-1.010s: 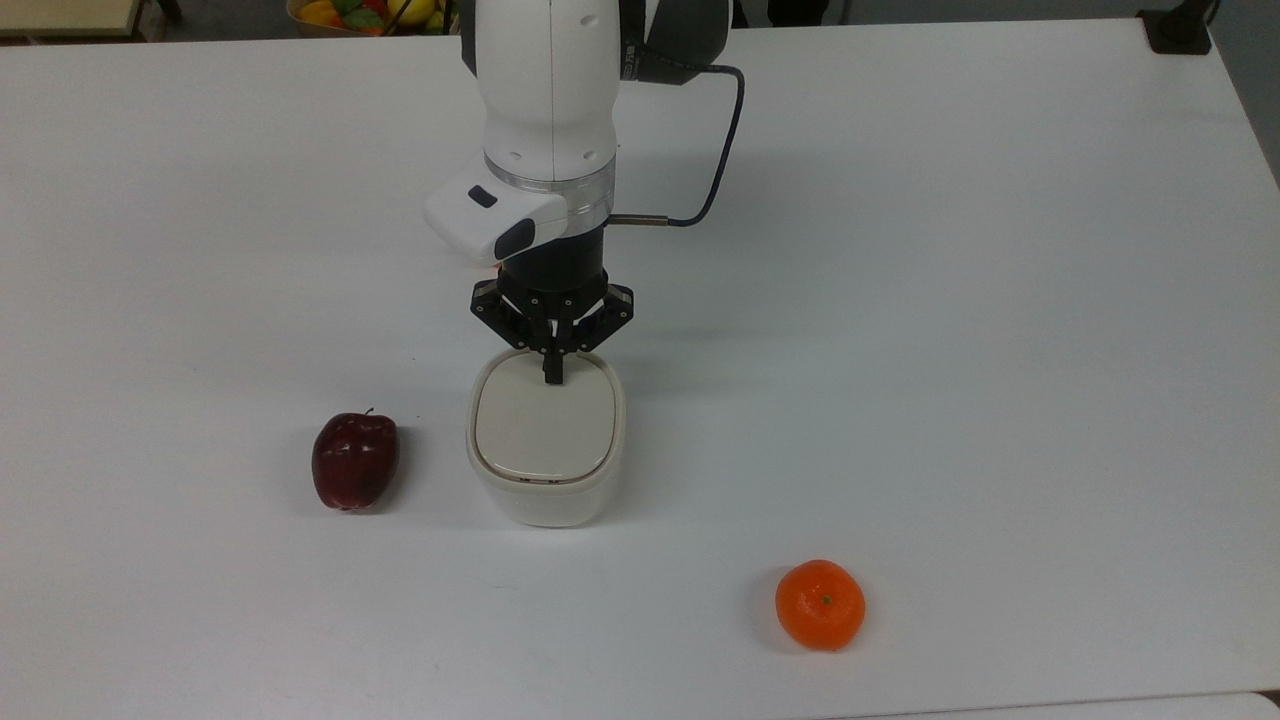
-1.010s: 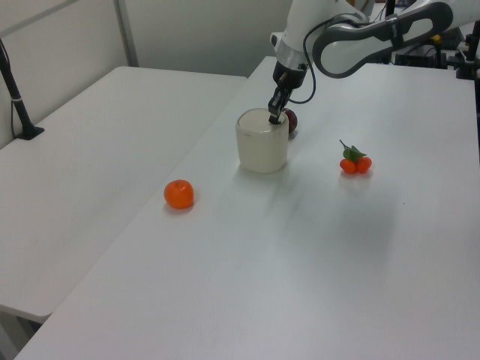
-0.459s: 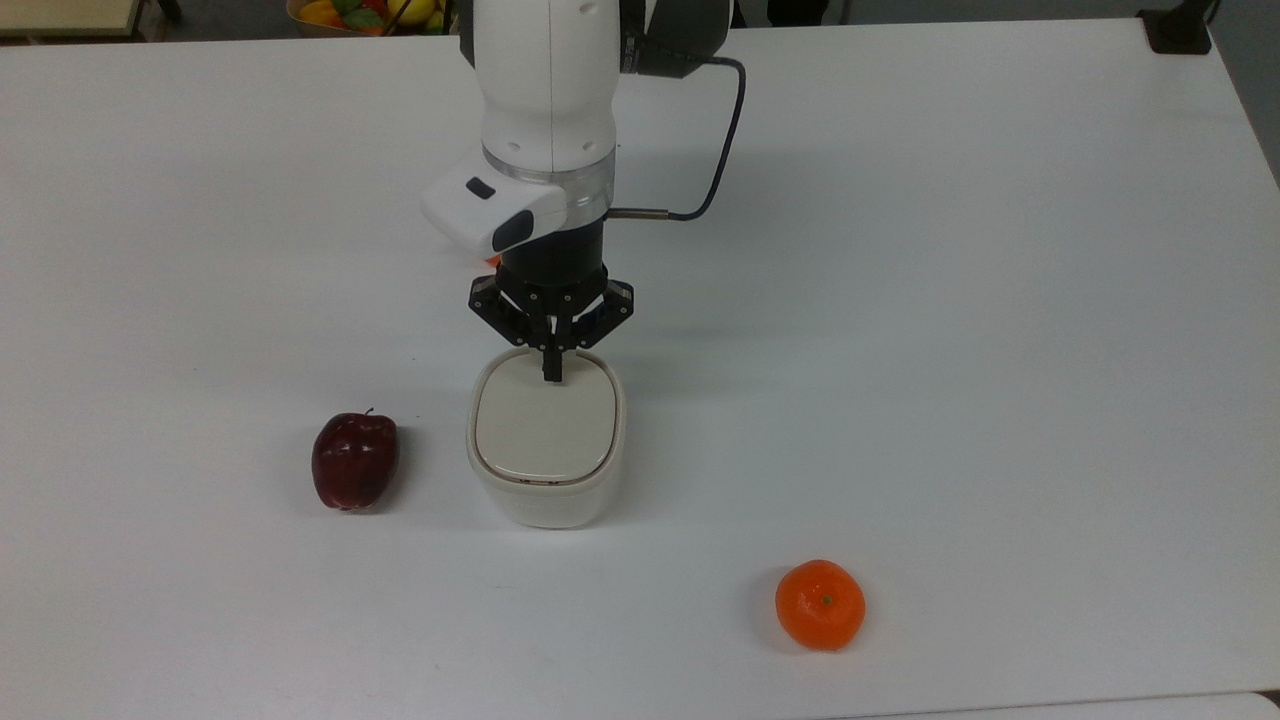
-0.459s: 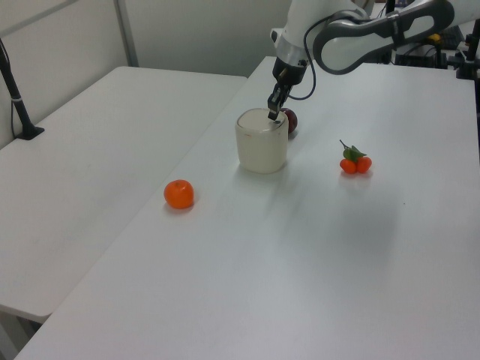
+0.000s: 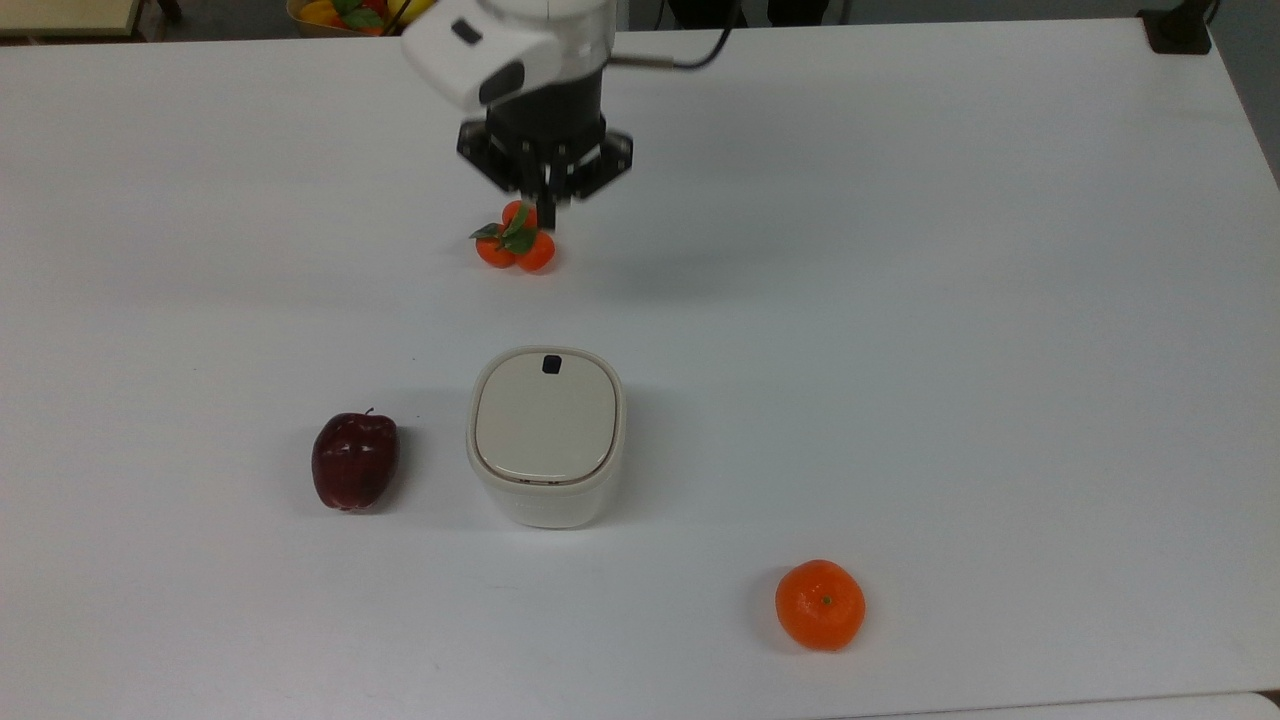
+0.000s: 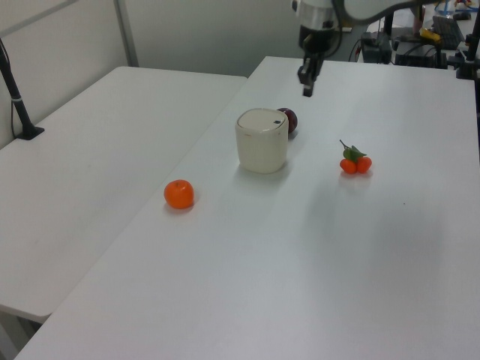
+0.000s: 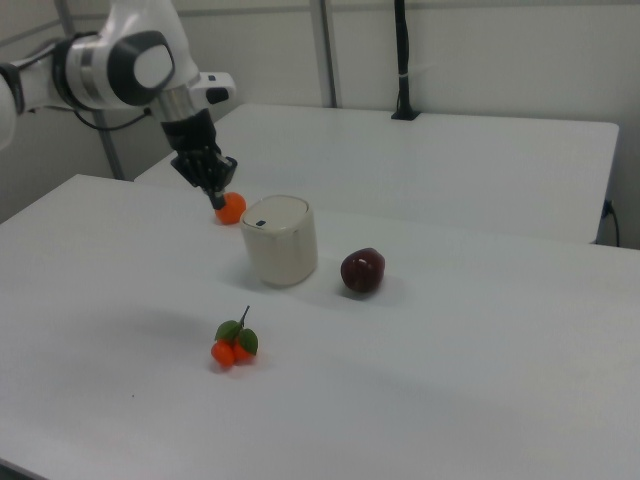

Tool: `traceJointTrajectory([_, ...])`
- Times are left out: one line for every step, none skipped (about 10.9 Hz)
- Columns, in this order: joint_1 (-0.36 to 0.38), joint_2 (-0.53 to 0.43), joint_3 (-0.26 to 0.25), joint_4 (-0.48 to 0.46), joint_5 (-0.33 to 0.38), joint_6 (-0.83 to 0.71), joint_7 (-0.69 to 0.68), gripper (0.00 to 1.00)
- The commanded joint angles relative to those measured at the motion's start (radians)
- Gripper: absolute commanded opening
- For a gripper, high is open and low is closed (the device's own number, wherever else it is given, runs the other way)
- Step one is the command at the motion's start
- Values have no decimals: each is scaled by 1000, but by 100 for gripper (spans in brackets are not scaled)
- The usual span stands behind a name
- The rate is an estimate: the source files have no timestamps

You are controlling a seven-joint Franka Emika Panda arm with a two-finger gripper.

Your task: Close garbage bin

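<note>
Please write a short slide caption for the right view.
Gripper raised above the table, apart from the closed garbage bin; an apple sits beside it.

1 garbage bin, 1 apple, 1 orange, 1 cluster of small oranges.

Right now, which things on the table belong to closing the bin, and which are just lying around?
Part of the job:
garbage bin, its lid down flat
gripper, raised clear of the bin

Just lying about:
red apple
orange
cluster of small oranges with leaves
</note>
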Motion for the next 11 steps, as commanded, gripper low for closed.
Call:
traceJointTrajectory([13, -99, -6, -40, 8, -190, 9, 0])
traceJointTrajectory([13, -123, -8, -60, 8, -214, 12, 0])
traceJointTrajectory([13, -151, -8, -89, 1, -209, 12, 4])
traceJointTrajectory([13, -165, -8, -98, -4, -210, 17, 26])
traceJointTrajectory([12, -172, -8, -100, -8, -215, 17, 48])
traceJointTrajectory([10, -185, -8, -108, -10, -212, 17, 75])
traceJointTrajectory([10, -191, -9, -126, -15, -207, 17, 98])
traceJointTrajectory([10, -200, -8, -138, -27, -201, 17, 100])
traceJointTrajectory([7, -205, -8, -138, -27, -199, 17, 100])
traceJointTrajectory([4, -205, -8, -138, -27, -199, 18, 100])
traceJointTrajectory([3, -205, -9, -135, -28, -199, 18, 100])
